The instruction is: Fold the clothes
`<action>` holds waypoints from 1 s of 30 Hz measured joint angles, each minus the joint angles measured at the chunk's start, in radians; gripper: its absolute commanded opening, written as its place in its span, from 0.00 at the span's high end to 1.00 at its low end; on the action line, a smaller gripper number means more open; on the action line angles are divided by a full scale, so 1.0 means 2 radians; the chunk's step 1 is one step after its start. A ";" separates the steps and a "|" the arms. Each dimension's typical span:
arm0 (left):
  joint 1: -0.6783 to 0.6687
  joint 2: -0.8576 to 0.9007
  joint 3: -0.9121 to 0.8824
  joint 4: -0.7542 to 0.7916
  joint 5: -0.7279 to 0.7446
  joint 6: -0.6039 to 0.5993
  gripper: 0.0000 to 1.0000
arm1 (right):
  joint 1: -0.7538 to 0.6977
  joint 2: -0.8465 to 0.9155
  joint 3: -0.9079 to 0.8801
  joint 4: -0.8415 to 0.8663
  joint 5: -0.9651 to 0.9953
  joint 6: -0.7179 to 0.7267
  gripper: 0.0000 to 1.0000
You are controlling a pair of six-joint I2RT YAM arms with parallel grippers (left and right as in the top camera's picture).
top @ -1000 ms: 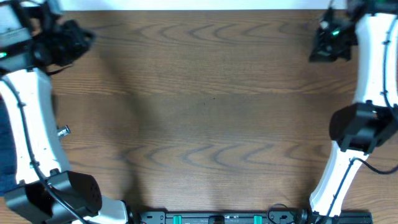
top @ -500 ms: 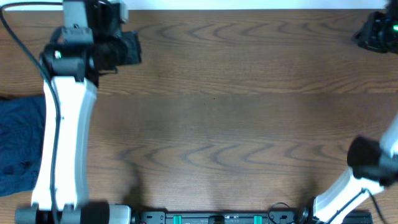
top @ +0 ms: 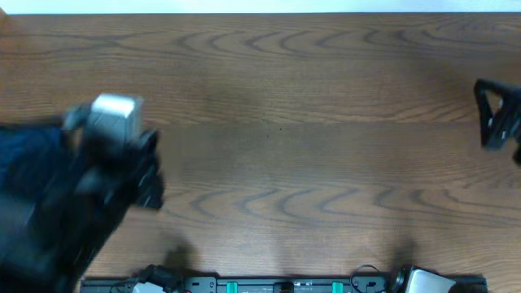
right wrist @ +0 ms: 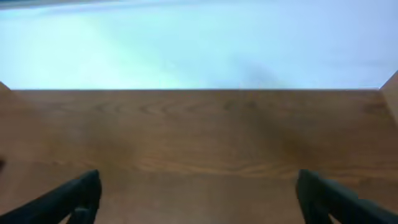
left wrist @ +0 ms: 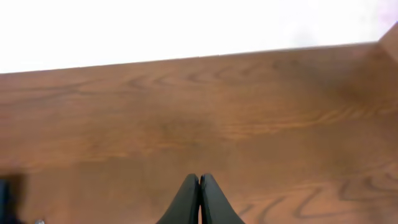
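The clothes show as a dark navy heap at the table's far left edge, blurred and partly covered by my left arm. My left gripper hangs over bare wood just right of that heap, smeared by motion. In the left wrist view the left gripper is shut, its fingers pressed together with nothing between them, and a dark patch sits at the lower left edge. At the far right edge my right gripper is open. The right wrist view shows that gripper with its fingers spread wide over bare wood, empty.
The wooden table fills the overhead view, with its far edge against a white surface. A black rail with green marks runs along the near edge.
My left arm has swung from the back left corner down to the left middle, over the clothes. The right gripper has opened and come forward along the right edge.
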 measured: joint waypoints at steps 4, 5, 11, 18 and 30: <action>0.000 -0.057 0.000 -0.050 -0.013 -0.010 0.89 | 0.000 -0.030 0.000 0.000 -0.001 0.004 0.01; 0.000 -0.071 0.001 -0.064 -0.017 -0.012 0.84 | 0.000 -0.035 0.000 0.000 0.000 0.006 0.01; -0.001 -0.112 0.001 -0.102 -0.030 -0.019 0.47 | 0.000 -0.055 0.000 0.000 0.000 0.015 0.01; -0.001 -0.114 0.001 -0.105 -0.036 -0.022 0.02 | 0.000 -0.057 0.000 0.000 0.000 0.018 0.01; -0.001 -0.114 0.001 -0.124 -0.038 -0.022 0.02 | 0.000 -0.057 0.000 0.000 0.000 0.019 0.01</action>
